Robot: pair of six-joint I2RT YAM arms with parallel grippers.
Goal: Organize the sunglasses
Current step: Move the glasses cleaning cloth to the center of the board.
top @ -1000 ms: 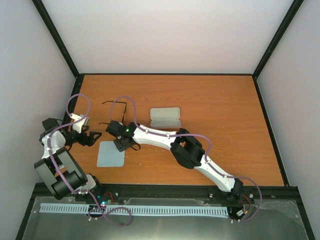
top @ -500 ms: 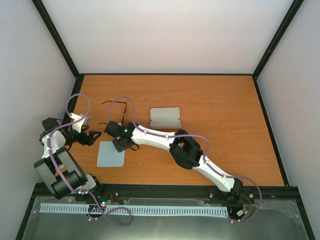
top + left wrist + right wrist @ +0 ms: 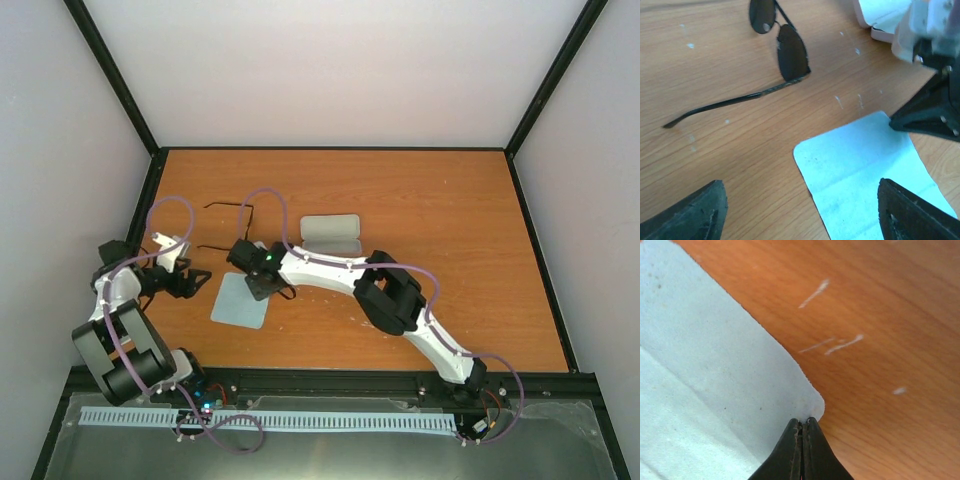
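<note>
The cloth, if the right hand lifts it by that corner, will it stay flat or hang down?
Probably it will hang limp: the cloth looks thin and lies flat, with a soft crease. It seems light, so the closed right hand, pinching only the corner tip, may suffice, though it could slip out. Dragged, it should slide on the smooth table.

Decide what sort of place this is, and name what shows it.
Probably a robot lab test cell: a left arm and right arm bolted at the near edge of the table, plain white walls in a black frame, and sunglasses, a cloth and a case as props.
</note>
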